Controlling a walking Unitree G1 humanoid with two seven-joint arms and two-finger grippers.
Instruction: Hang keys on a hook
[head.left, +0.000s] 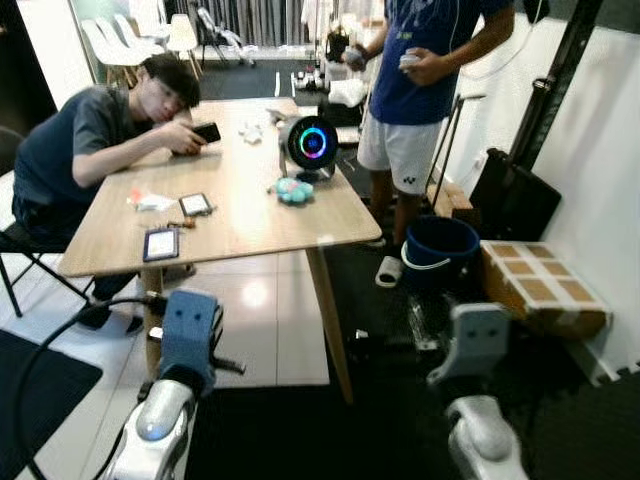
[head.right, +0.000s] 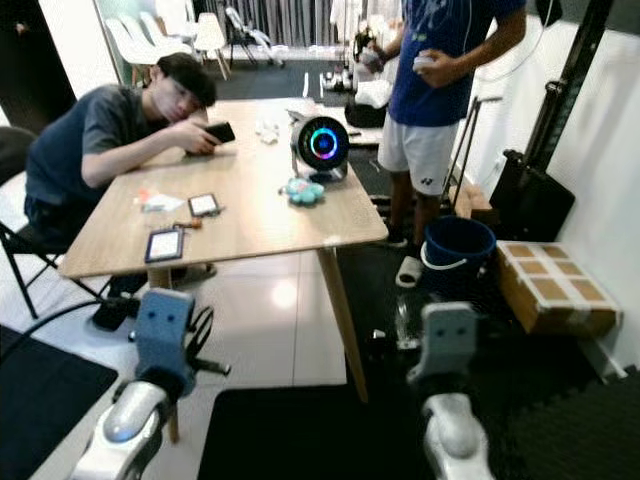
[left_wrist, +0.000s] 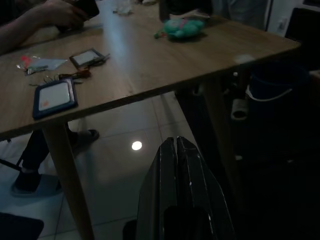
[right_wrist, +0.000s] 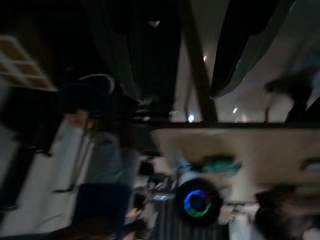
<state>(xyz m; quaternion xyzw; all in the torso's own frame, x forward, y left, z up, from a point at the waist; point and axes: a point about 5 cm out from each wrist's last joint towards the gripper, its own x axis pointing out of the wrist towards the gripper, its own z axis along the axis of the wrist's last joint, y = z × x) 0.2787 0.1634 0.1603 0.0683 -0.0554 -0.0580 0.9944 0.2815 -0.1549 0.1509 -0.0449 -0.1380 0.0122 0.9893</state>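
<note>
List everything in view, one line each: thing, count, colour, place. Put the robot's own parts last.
table: 1, light wood, ahead of the robot
keys: 1 bunch, dark with an orange tag, on the table between the two card holders
card holders: 2, dark-framed, near table edge
teal toy: 1, on the table by the speaker
round speaker: 1, black with glowing ring, on the table
phone: 1, black, in the seated person's hand
bucket: 1, blue, on the floor right of the table
cardboard box: 1, brown, by the wall
people: 2, one seated, one standing
left gripper: shut, low before the table
right gripper: open
</note>
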